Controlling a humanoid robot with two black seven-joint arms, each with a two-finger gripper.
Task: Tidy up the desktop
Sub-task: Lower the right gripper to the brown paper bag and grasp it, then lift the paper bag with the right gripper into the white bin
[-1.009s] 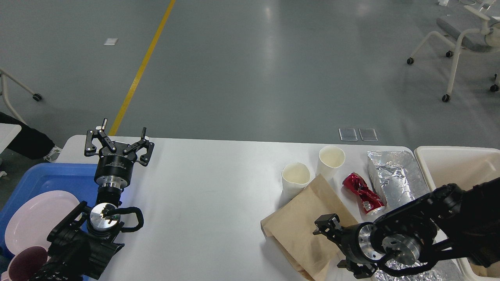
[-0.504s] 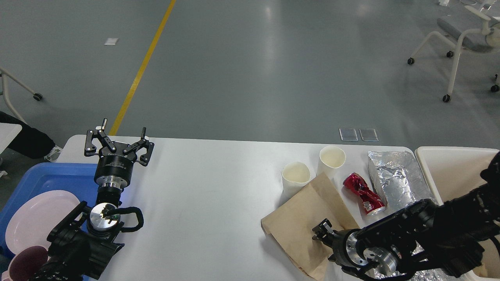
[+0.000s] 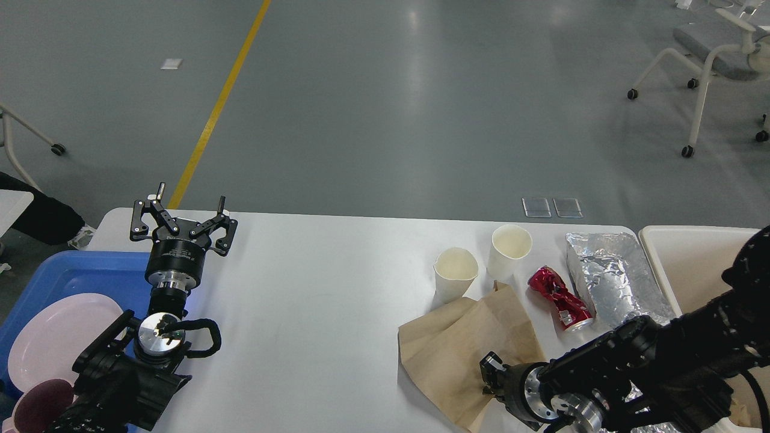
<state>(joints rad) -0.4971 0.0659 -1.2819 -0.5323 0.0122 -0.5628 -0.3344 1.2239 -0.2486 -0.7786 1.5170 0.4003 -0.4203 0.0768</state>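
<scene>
Two grippers are mine to work with, and only one is busy: my right gripper [image 3: 490, 377] sits low over the near part of the brown paper bag [image 3: 457, 343], seen small, dark and end-on, so I cannot tell whether its fingers are spread or pinching the paper, nor whether it touches the bag at all. My left gripper [image 3: 183, 207] hangs over the far-left corner of the desktop [image 3: 313, 313] with its fingers spread wide and nothing between them. Moving outward from the bag, two paper cups [image 3: 455, 273] stand upright just beyond it, the nearer one touching or almost touching the bag's far edge; a crushed red can [image 3: 558, 297] lies beside them, and a crumpled foil wrapper [image 3: 607, 273] lies next to that, by the cream bin [image 3: 680, 252] at the right end of the desktop. At the left edge a blue tray [image 3: 66, 273] holds a pink plate [image 3: 54, 337] and a dark red bowl [image 3: 36, 409]. I judge the dishes sorted, the left and middle of the desktop bare, and the rubbish on the right all left to clear, the bag probably first.
</scene>
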